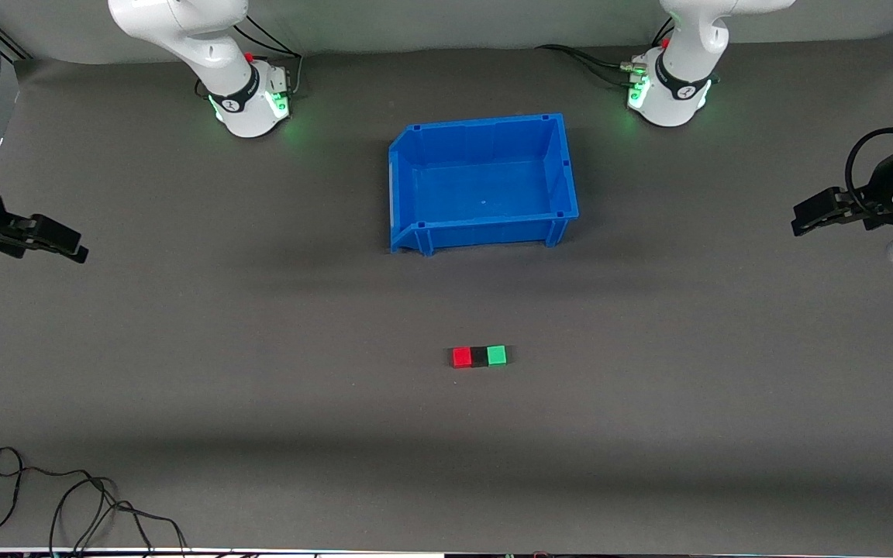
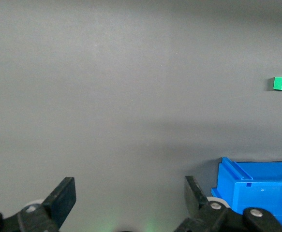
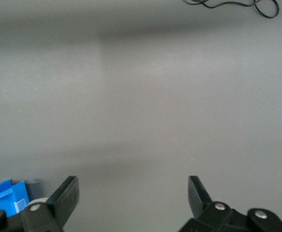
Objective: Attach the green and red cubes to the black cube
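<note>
Cubes joined lower center: red cube (image 1: 461, 356), black cube (image 1: 479, 356), green cube (image 1: 497, 355). Left gripper (image 1: 803, 218) and right gripper (image 1: 74, 246) spread wide, mid-frame edges.

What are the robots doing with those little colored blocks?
Nothing is being held right now. The red cube, black cube and green cube sit in a row on the grey mat, black in the middle, nearer the camera than the blue bin. The left gripper and right gripper wait at their own ends of the table, fingers open.
</note>
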Tool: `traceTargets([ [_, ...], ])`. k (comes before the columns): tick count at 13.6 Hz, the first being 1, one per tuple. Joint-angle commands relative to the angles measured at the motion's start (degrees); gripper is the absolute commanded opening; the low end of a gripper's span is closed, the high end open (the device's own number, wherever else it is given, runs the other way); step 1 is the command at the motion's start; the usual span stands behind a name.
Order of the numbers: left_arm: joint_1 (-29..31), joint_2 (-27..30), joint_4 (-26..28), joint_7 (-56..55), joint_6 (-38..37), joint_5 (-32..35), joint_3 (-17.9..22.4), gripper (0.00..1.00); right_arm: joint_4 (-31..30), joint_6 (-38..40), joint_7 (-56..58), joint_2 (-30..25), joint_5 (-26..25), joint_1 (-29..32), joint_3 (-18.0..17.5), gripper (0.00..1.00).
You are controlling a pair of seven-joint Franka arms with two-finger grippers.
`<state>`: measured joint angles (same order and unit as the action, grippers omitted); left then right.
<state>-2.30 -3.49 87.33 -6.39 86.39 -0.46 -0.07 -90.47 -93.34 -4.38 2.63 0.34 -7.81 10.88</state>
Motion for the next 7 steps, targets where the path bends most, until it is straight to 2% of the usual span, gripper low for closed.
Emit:
traceTargets([
  [1,-1.8,-1.0,-1.7,0.9,-1.1,0.8,1.8,1.00,1.1,0.8,0.9,0.6,-1.0,-1.1,0.5,1.00],
  [6,-1.5,-0.8,-1.1,2.6,-1.8,2.9,2.0,1.00,0.9,2.5,0.9,0.5,-0.9,-0.6,-0.1,1.00],
  [7,-1.5,-0.9,-0.8,2.6,-1.8,2.9,2.0,1.00,0.8,2.8,1.0,0.2,-0.8,2.5,-2.8,1.00],
])
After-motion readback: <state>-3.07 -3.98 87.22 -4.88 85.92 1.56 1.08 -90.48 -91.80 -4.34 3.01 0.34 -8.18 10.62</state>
